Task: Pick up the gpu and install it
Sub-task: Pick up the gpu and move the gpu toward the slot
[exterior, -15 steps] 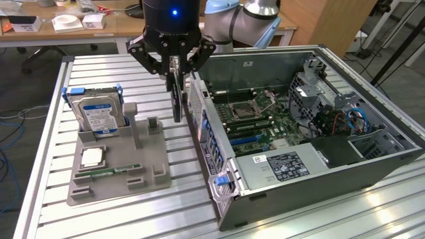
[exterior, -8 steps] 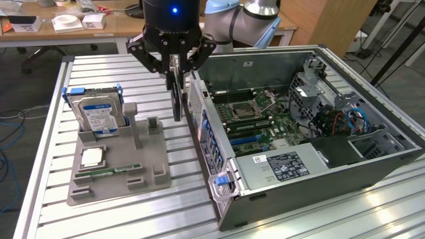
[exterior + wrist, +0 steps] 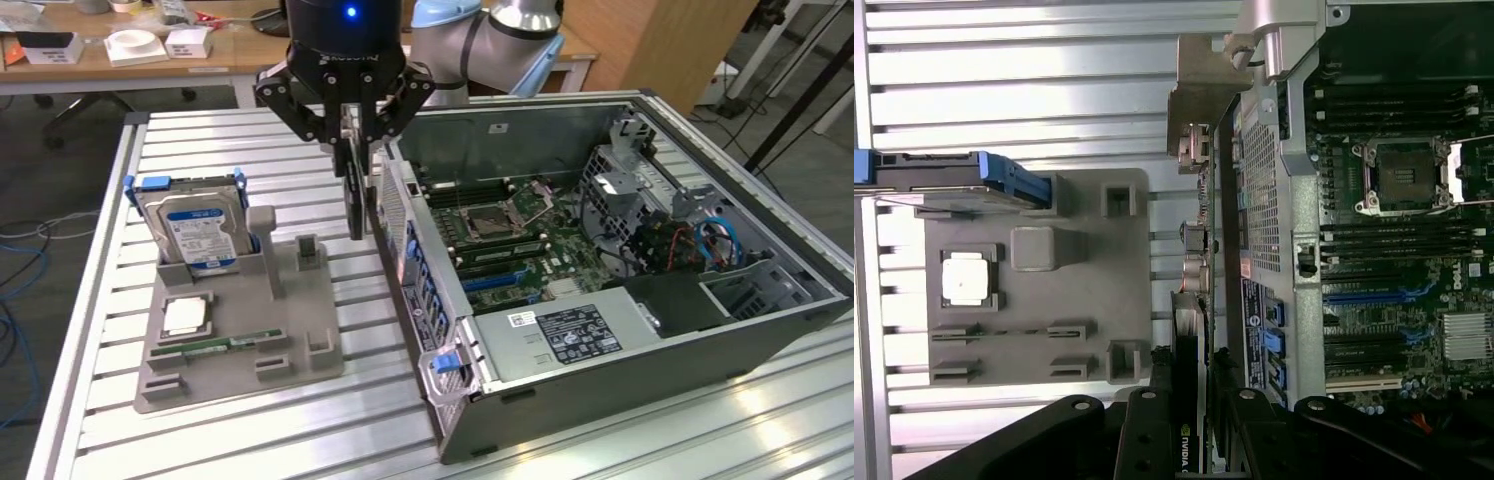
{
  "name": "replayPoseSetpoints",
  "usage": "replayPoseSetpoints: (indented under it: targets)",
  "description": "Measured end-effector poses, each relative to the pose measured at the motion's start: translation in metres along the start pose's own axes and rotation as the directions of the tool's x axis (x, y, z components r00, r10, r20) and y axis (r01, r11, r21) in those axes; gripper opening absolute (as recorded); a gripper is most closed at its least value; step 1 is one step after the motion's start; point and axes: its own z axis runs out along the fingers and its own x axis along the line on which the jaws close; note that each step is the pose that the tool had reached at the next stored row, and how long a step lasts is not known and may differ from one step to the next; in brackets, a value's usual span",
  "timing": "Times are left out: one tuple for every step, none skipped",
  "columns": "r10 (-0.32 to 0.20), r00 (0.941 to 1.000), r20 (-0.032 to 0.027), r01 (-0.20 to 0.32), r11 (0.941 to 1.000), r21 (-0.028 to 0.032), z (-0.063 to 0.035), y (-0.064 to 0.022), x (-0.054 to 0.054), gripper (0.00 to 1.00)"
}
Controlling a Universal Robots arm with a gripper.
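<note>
Beside case, gpu long-axis vertical.

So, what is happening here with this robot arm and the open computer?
The robot's hand is shut on the gpu, a dark card that it holds on edge in the air. The card hangs between the grey parts holder and the open computer case, close to the case's side. It is not yet seated on the motherboard. A hard drive stands in the holder.
</note>
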Motion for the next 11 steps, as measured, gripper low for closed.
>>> replayPoseSetpoints:
  targets:
    - [0.0, 1.0, -0.0001, 0.0, 1.0, 0.0002, -0.0001, 0.0, -0.0004, 0.26]
    - [0.0, 1.0, -0.0003, 0.0, 1.0, 0.0002, -0.0002, 0.0001, -0.0009, 0.26]
    - [0.0, 1.0, -0.0003, 0.0, 1.0, 0.0002, -0.0001, 0.0001, -0.0016, 0.26]
    - [0.0, 1.0, -0.0001, 0.0, 1.0, 0.0001, 0.0, 0.0002, -0.0022, 0.26]
    - [0.0, 1.0, -0.0001, 0.0, 1.0, 0.0001, 0.0, 0.0002, -0.003, 0.26]
    - [0.0, 1.0, -0.0001, 0.0, 1.0, 0.0001, 0.0, 0.0003, -0.0039, 0.26]
    - [0.0, 1.0, -0.0001, 0.0, 1.0, 0.0001, 0.0, 0.0004, -0.0047, 0.26]
    - [0.0, 1.0, -0.0001, 0.0, 1.0, 0.0002, 0.0, 0.0004, -0.0055, 0.26]
    - [0.0, 1.0, -0.0001, 0.0, 1.0, 0.0001, 0.0001, 0.0005, -0.0062, 0.26]
    - [0.0, 1.0, -0.0001, 0.0, 1.0, 0.0002, 0.0001, 0.0005, -0.007, 0.26]
    - [0.0, 1.0, -0.0001, 0.0, 1.0, 0.0001, 0.0001, 0.0006, -0.0077, 0.26]
